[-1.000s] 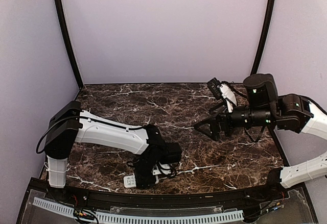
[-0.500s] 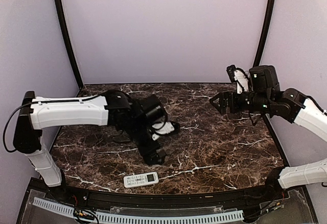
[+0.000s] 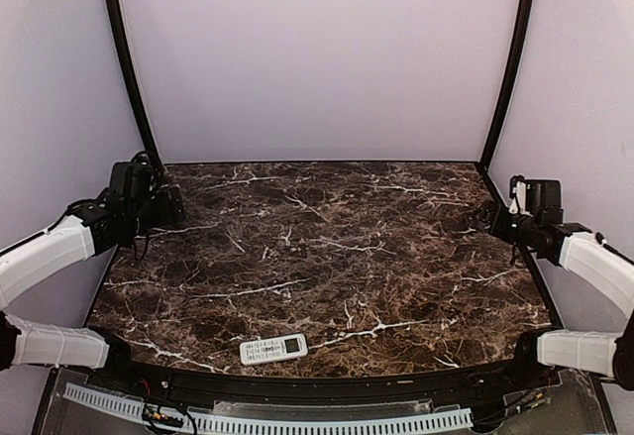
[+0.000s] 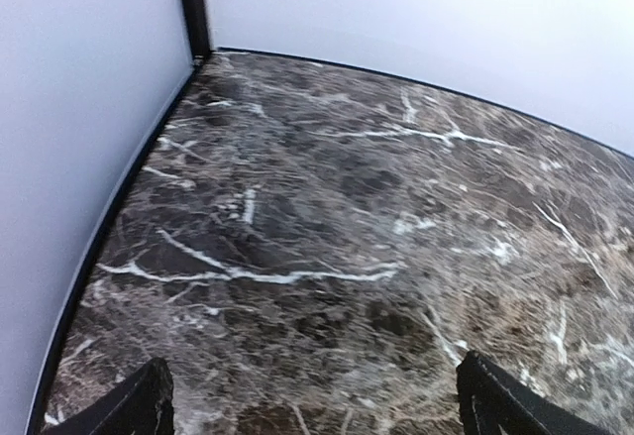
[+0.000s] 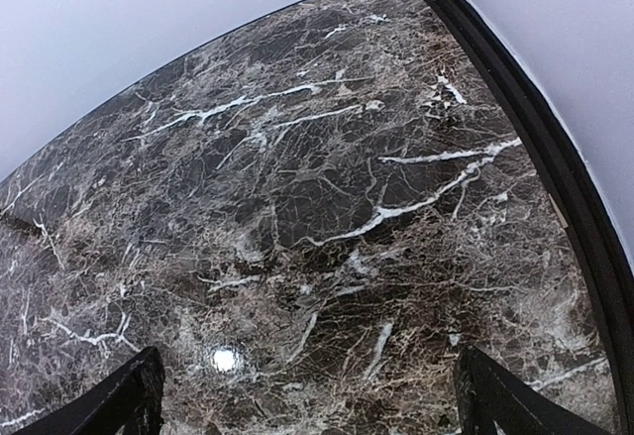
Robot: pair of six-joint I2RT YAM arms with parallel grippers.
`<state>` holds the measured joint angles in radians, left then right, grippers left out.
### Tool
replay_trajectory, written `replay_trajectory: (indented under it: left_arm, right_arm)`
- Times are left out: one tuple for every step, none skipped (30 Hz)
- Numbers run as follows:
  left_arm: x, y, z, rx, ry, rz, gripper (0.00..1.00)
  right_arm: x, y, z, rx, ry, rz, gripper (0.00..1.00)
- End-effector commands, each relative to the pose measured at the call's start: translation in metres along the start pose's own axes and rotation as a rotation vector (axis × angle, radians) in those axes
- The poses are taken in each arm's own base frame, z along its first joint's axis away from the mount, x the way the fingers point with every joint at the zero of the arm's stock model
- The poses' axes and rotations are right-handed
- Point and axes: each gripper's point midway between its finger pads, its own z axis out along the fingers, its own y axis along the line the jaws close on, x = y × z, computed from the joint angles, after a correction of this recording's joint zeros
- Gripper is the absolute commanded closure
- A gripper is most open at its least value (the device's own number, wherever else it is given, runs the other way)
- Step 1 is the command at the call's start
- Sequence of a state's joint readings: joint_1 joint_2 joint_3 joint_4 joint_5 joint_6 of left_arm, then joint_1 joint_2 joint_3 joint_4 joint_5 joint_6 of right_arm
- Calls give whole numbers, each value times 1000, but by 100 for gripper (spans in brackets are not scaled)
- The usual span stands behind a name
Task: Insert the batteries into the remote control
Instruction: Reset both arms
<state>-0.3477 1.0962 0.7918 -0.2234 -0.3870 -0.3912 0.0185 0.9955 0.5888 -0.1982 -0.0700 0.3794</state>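
Note:
The white remote control (image 3: 273, 349) lies face up, buttons and small display showing, near the front edge of the marble table in the top view. No batteries show in any view. My left gripper (image 3: 166, 205) is pulled back to the far left edge of the table, open and empty; its fingertips (image 4: 139, 410) stand wide apart over bare marble. My right gripper (image 3: 495, 219) is pulled back to the far right edge, open and empty; its fingertips (image 5: 129, 390) are wide apart over bare marble. Both grippers are far from the remote.
The dark marble table (image 3: 327, 257) has a black rim; lilac walls close it in at the back and both sides. A black curved post (image 3: 124, 58) rises at the back left, another post (image 3: 510, 58) at the back right. A white perforated strip (image 3: 267, 421) runs along the front.
Both arms have retracted: the left arm swung from the remote at the front, through mid-table, back to the left edge; the right arm drew back to the right edge. The remote stays put.

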Motion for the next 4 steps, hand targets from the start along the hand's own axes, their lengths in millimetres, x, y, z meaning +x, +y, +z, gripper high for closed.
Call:
replay_trajectory:
  left_arm:
    - [-17, 47, -5, -198, -191, -99, 1]
    - [-18, 47, -5, -199, -203, -95, 1]
    - [-18, 47, -5, -199, -205, -81, 1]
    - [-17, 46, -4, -193, -206, -76, 1]
  right_arm:
    - [-16, -3, 7, 9, -89, -1, 2]
    - [-13, -1, 9, -6, -84, -1, 1]
    - [-14, 2, 9, -25, -85, -6, 2]
    - [-15, 4, 10, -35, -86, -2, 1]
